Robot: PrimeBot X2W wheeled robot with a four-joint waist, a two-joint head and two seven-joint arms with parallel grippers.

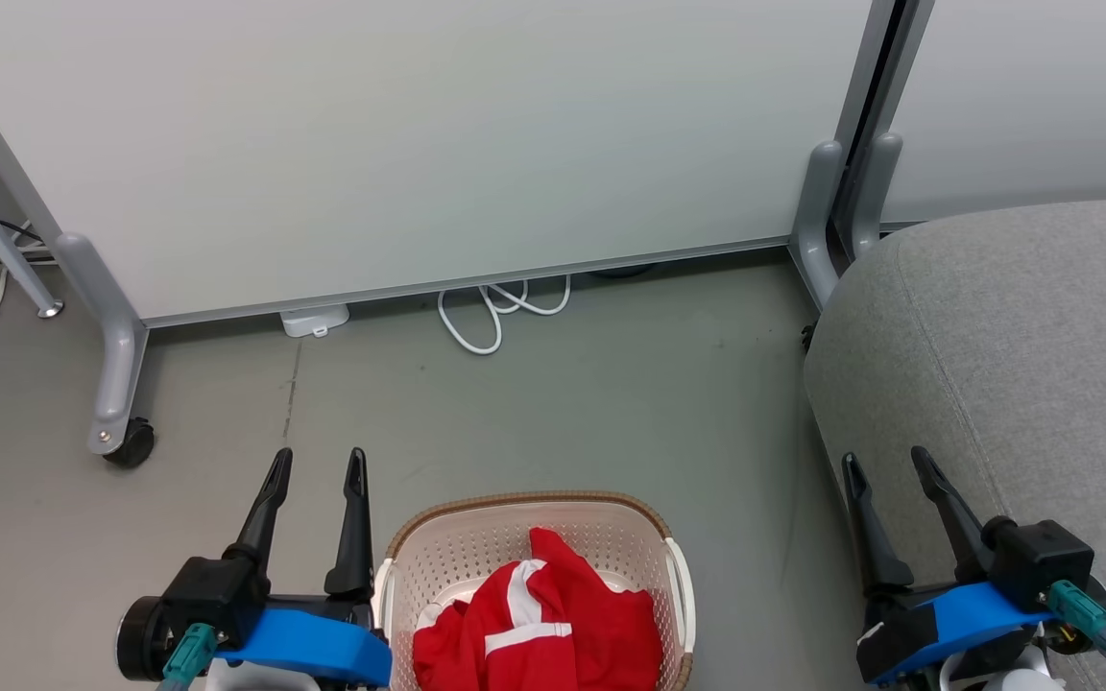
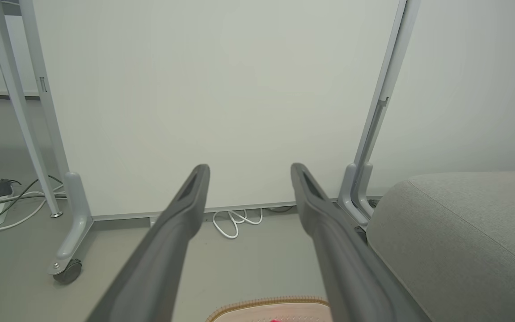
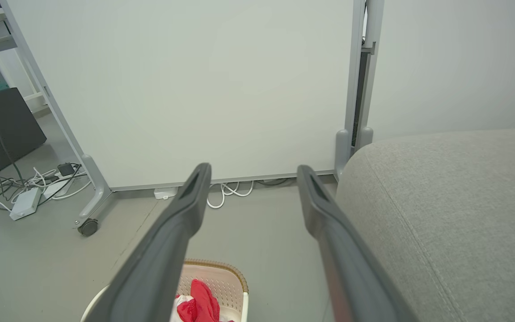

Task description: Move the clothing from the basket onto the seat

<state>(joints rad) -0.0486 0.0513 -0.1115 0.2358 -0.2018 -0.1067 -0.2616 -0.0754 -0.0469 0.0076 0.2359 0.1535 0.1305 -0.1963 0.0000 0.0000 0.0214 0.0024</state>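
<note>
While the left pincer and right pincer gape wide and empty, the soft red, white-striped clothing sits heaped in the oval cream plastic basket, none yet on the large grey fabric seat.

A smooth grey-green floor is seen, crossed by a thin dark line left of its middle. The basket is set on it at the near edge, and the seat is placed apart to the right. At the far side a white partition is carried on grey feet with a black castor; a coiled white cable and a small white box are laid by its lower edge
</note>
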